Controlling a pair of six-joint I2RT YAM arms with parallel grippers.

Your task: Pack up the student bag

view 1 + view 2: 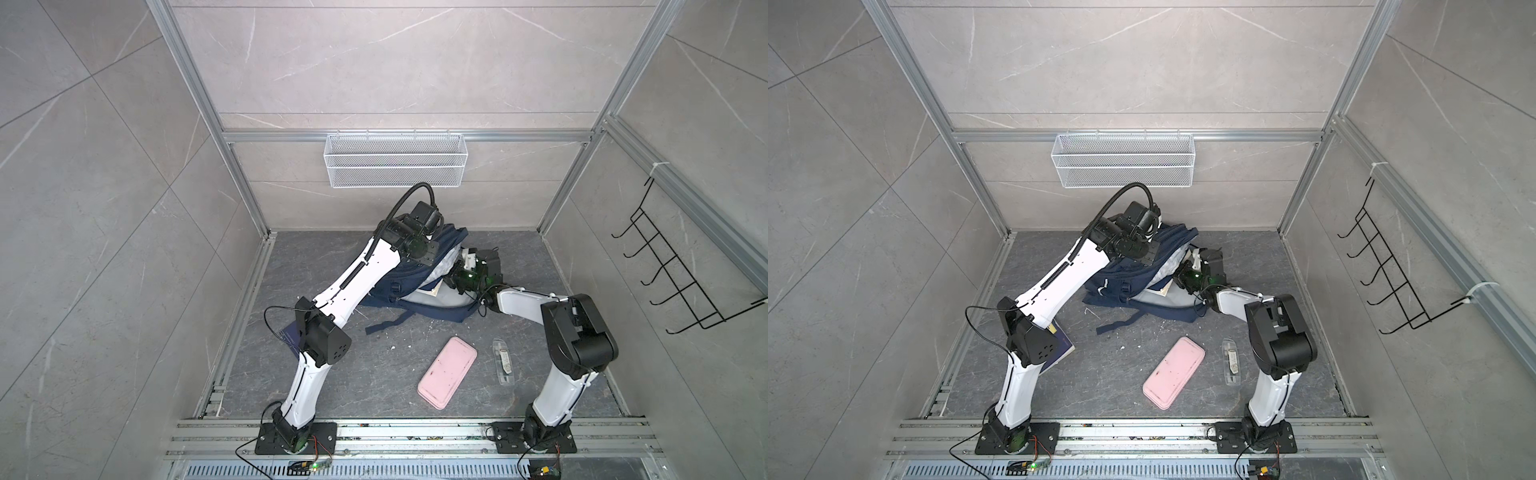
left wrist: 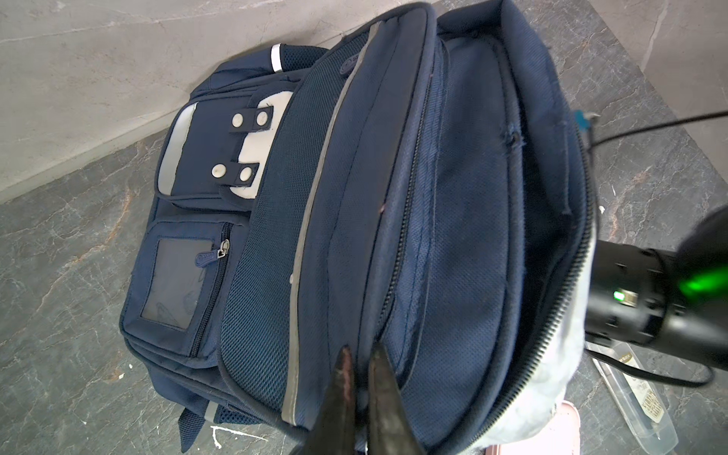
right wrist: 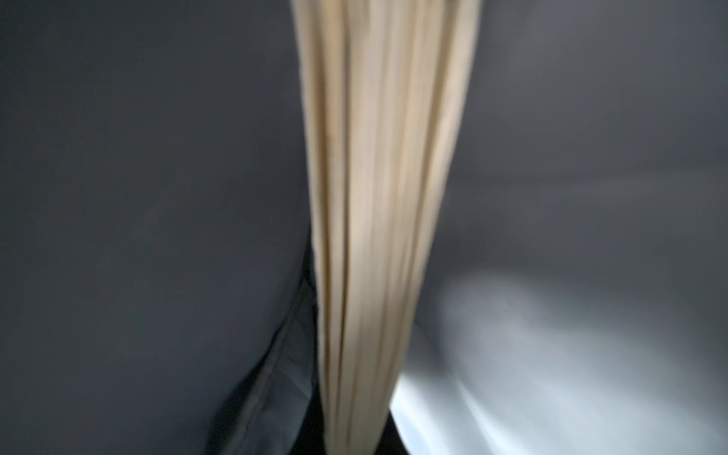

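The left arm (image 1: pixel 353 282) arches high and forward, and the left gripper (image 2: pixel 362 356) points down with its fingers (image 2: pixel 344 378) pinched on the student bag (image 2: pixel 354 197). The right arm (image 1: pixel 523 301) reaches low and inward. The right gripper (image 1: pixel 457 272) is clamped on book pages (image 3: pixel 374 197).

In both top views the right gripper (image 1: pixel 459 268) is buried in the mouth of the large navy-blue fabric student bag (image 1: pixel 409 279). Its fingertips are hidden, and only a pale corner of a thin book with cream page edges (image 1: pixel 433 291) shows there. In the right wrist view the book's pages are a blur, and the dark surfaces around them cannot be made out. The left gripper (image 2: pixel 360 350) pinches the bag's zipped rim, its fingers cut off by the picture's edge. A flat navy book (image 1: pixel 1064 347) lies mostly hidden beneath the left arm (image 1: pixel 1059 282). The pink oblong case (image 2: pixel 551 431) is cut off likewise. The print inside the clear plastic case (image 2: pixel 640 398) is too small to read.
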